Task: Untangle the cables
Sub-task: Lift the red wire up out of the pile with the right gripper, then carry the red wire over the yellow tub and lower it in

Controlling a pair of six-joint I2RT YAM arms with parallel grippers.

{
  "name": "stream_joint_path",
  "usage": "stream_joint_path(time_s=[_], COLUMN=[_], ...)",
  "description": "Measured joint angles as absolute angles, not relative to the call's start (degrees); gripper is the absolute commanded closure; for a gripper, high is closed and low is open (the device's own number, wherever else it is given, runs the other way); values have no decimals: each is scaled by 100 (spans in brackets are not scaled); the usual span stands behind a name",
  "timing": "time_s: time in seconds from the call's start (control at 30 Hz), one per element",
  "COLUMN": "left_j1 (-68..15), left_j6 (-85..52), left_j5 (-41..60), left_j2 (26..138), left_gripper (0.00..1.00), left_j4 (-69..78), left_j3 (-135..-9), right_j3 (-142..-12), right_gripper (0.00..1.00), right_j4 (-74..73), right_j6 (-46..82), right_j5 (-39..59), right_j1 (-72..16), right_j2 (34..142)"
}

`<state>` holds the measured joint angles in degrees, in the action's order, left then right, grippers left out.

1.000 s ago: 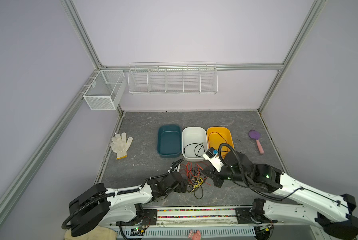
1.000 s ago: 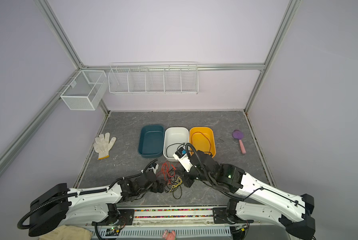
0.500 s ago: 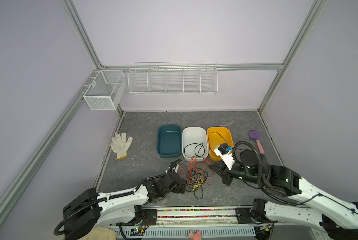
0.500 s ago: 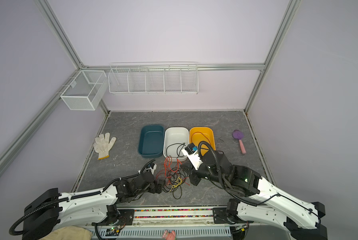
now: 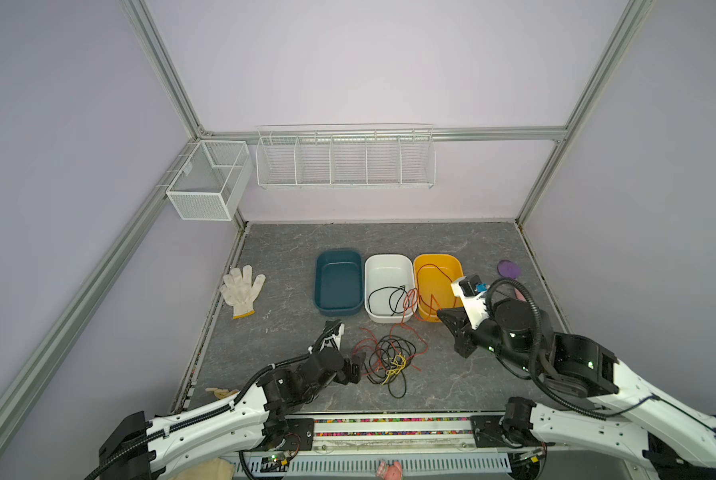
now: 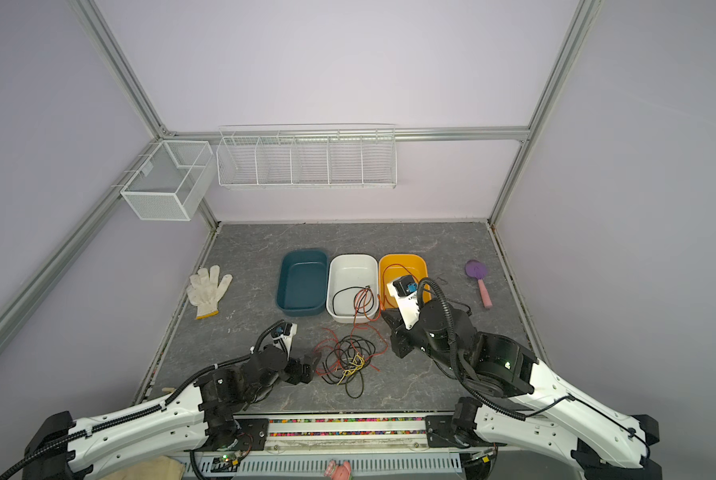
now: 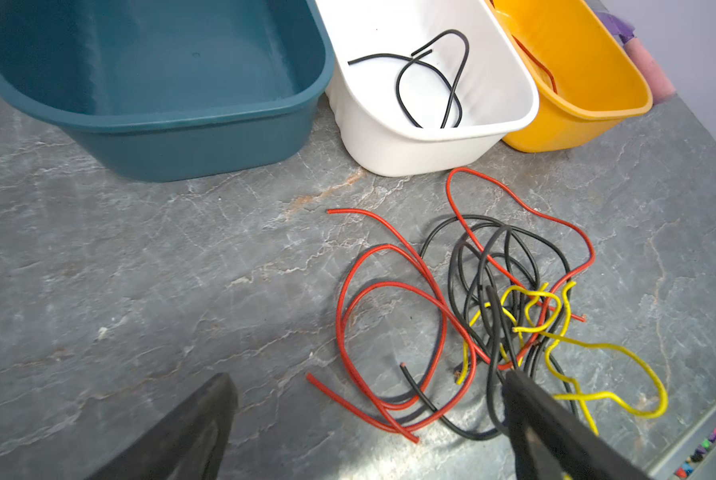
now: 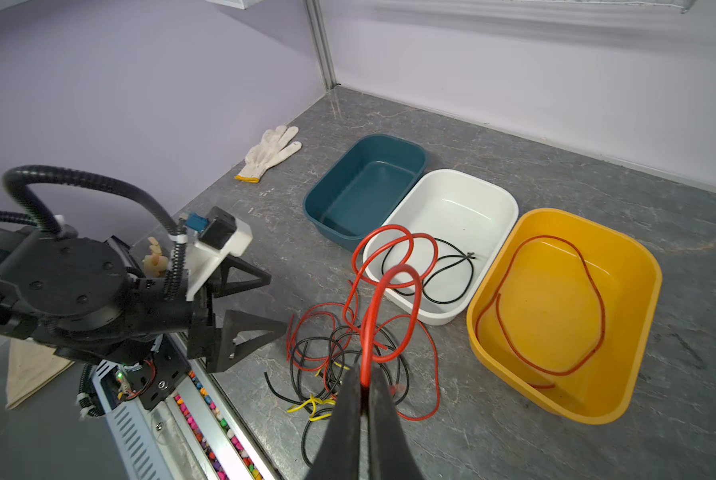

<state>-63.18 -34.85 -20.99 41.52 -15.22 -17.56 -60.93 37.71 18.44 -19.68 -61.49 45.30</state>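
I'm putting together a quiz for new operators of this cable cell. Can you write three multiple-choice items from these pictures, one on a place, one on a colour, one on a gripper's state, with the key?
1. Where does the tangle of cables lie?
A) in a tub
B) in a wall basket
C) on the table, on the robot's side of the white tub

2. What colour is the lifted cable in the right gripper?
A) red
B) black
C) yellow

3. How does the left gripper stand?
A) shut on a yellow cable
B) open, holding nothing
C) out of view

Key:
1 C: both top views show it on the grey tabletop.
2 A: the right wrist view shows a red strand between the shut jaws.
3 B: its fingers stand wide apart in the right wrist view.
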Motion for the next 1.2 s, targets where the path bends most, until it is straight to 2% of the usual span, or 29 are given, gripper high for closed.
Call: stream_joint_path(time_s=[0.27, 0.73, 1.2], left_j1=[-6318, -6318, -6318], left_j6=[-3245, -3122, -3122], left_j5=[-2283, -2316, -2314], left_j2=[3629, 3955, 3955], left_gripper=[0, 0, 0], left_j4=[-1433, -1096, -1039], left_j3=[-1448, -1358, -1354], right_j3=[-6093, -6213, -6213], right_gripper=[93, 93, 93], right_j4=[3833, 3983, 3656], right_j6=[2005, 2418, 2707], right_j5=[-1951, -2091, -1188], right_j1=[-5625, -4257, -2987], right_j2=[4692, 5030, 6029])
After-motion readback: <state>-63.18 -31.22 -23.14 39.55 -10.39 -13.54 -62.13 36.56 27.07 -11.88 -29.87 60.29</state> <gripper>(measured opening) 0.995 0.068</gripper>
